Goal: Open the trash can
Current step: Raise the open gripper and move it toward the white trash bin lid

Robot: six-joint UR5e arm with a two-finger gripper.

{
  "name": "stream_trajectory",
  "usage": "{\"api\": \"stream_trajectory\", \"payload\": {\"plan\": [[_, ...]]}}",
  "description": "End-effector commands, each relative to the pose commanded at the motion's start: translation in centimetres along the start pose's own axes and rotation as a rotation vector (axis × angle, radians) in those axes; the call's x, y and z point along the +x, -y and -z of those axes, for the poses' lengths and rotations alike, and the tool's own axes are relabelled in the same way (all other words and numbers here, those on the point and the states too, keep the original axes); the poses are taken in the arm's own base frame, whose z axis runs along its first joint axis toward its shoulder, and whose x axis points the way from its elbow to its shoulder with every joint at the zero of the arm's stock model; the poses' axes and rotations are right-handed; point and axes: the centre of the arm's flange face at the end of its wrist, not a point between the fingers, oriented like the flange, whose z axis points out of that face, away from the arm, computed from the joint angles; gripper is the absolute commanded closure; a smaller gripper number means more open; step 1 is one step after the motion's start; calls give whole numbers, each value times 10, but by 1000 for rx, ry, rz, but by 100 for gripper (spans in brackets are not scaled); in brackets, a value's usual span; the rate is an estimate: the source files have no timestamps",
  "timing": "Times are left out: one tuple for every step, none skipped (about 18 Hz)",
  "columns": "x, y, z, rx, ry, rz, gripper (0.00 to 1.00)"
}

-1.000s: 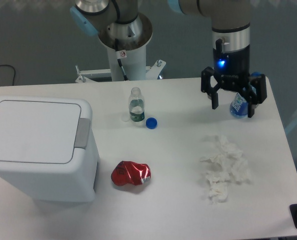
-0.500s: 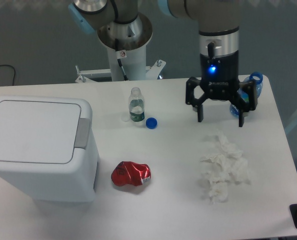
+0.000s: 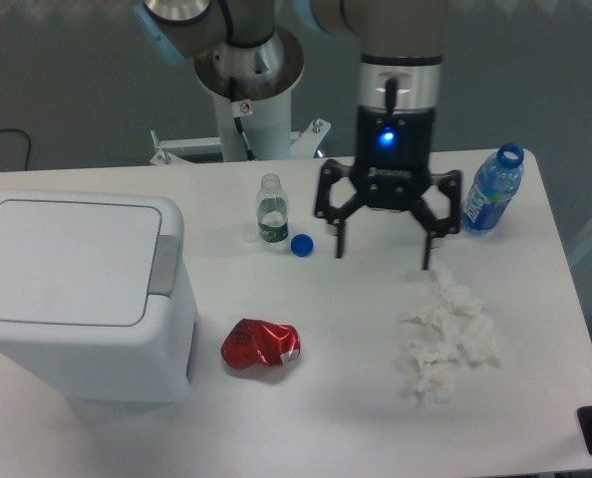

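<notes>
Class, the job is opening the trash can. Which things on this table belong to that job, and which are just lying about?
Belong to the job:
trash can, lid shut
grey push tab
gripper, open, empty

Just lying about:
small clear bottle
blue cap
blue bottle
crushed red can
crumpled tissues

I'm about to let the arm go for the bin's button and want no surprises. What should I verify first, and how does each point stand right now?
1. Lid of the trash can shut, so the push is needed: ok.
2. Grey push-button tab exposed, nothing on it: ok.
3. Gripper empty, jaws spread wide: ok.
4. Gripper already over the tab: not ok, it hangs well to the right, near the tissues.
5. Path leftward free of tall things: not ok, the clear bottle stands in between, with the blue cap beside it.
6. Gripper height above the table: cannot tell.
</notes>
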Motion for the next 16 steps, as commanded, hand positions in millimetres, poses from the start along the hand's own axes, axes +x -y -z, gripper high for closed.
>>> {"api": "stream_trajectory", "payload": {"plan": [[6, 3, 1, 3, -4, 18, 0], [11, 5, 4, 9, -6, 47, 0], [12, 6, 6, 12, -7, 83, 0], [19, 8, 5, 12, -15, 111, 0], [27, 10, 2, 9, -26, 133, 0], [34, 9, -1, 3, -36, 156, 0], [41, 12, -2, 3, -44, 169, 0], [46, 13, -3, 2, -50, 190, 0], [52, 15, -5, 0, -57, 214, 0], [60, 15, -9, -8, -67, 232, 0], [69, 14, -13, -16, -78, 238, 0], [76, 12, -14, -22, -86, 236, 0], [79, 10, -16, -28, -91, 241, 0], [82, 9, -16, -30, -95, 239, 0], [85, 8, -18, -33, -99, 237, 0], [87, 8, -19, -36, -102, 234, 0]]}}
